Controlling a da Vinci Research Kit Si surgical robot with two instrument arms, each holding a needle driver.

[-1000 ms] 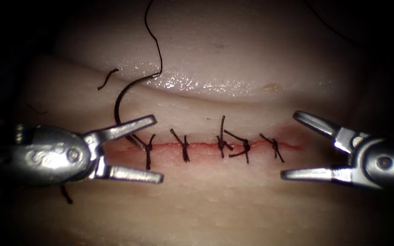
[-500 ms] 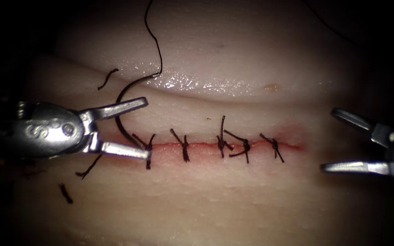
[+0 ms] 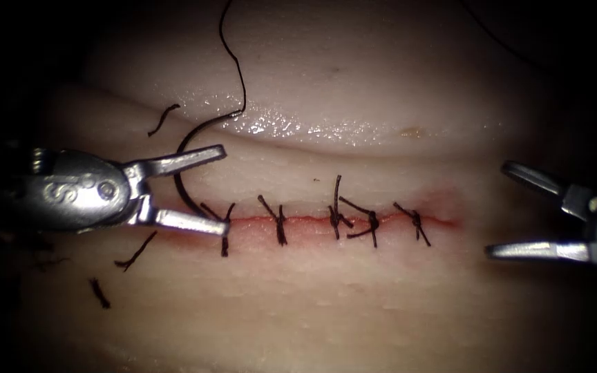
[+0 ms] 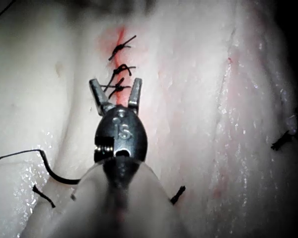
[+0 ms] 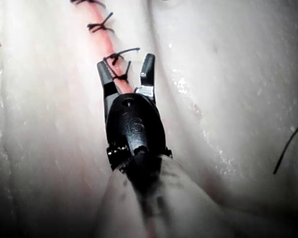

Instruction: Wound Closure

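I keep my left end effector [image 3: 221, 189] wide open and empty astride the thin dark curved needle [image 3: 186, 150], aiming mid-curve, while my right end effector [image 3: 499, 208] gapes empty beyond the red, stitched cut [image 3: 326, 221].

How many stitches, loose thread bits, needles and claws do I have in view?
Stitches across the cut: 5
Cut thread ends: 3
Needle: 1, unheld, inside the open left claw; whether it enters tissue is unclear
Claws: 2; right claw also open, both empty
Total: 11

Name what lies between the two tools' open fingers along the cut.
In the endoscope view, five knotted stitches across the cut lie between the left tool and right tool.
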